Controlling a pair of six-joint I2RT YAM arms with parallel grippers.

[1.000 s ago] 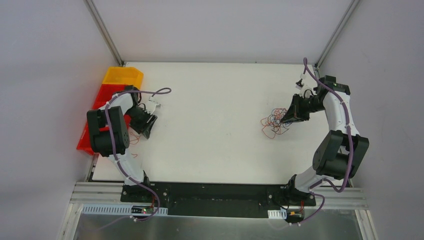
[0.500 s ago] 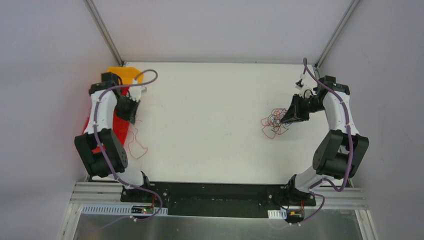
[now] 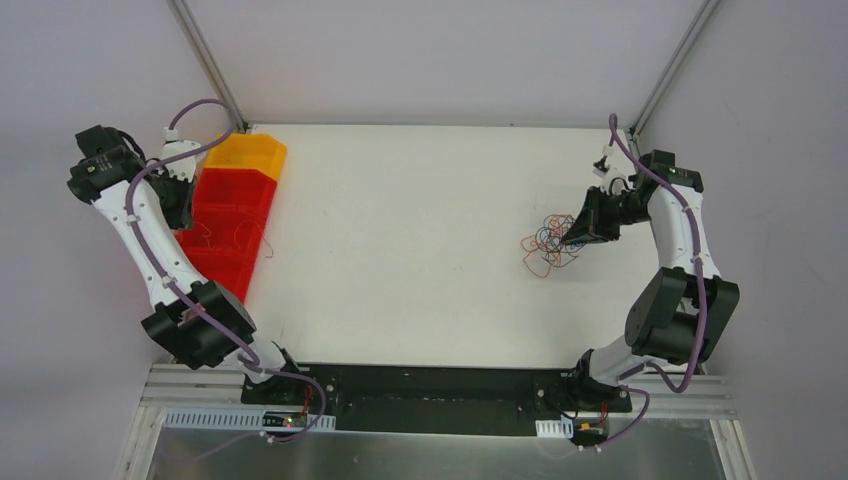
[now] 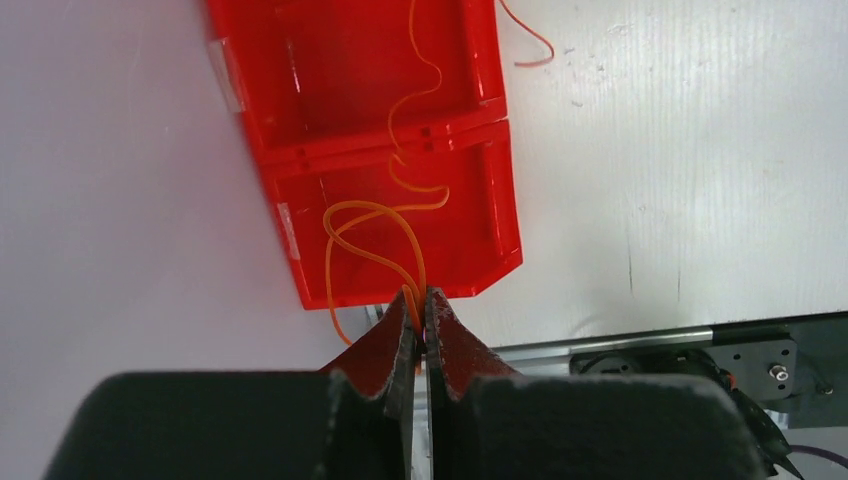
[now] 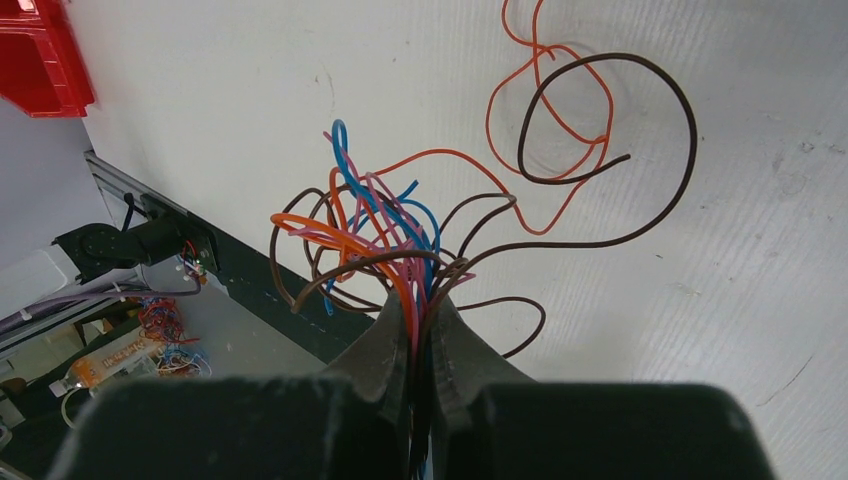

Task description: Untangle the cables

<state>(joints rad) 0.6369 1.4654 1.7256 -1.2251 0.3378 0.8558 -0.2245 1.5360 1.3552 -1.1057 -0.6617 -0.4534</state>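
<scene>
A tangle of cables (image 3: 548, 248) in orange, brown, blue and pink lies at the right of the white table. My right gripper (image 3: 578, 232) is shut on it. In the right wrist view the strands (image 5: 380, 215) run in between the closed fingers of the right gripper (image 5: 422, 295), and brown and orange loops (image 5: 600, 130) spread on the table beyond. My left gripper (image 4: 420, 300) is shut on one thin orange wire (image 4: 385, 225). That wire hangs over the red bins (image 4: 300, 80). In the top view the left gripper (image 3: 180, 200) is beyond the table's left edge, beside the bins.
Red bins (image 3: 215, 190) and a yellow bin (image 3: 247, 152) stand in a row along the table's left edge. Thin wire shows inside the red bins (image 3: 235, 235). A metal frame rail (image 4: 640, 340) runs along the near edge.
My left arm has swung left, from over the table to past the bins, with the orange wire; the wire now trails across the red bins. The right arm has not moved.
</scene>
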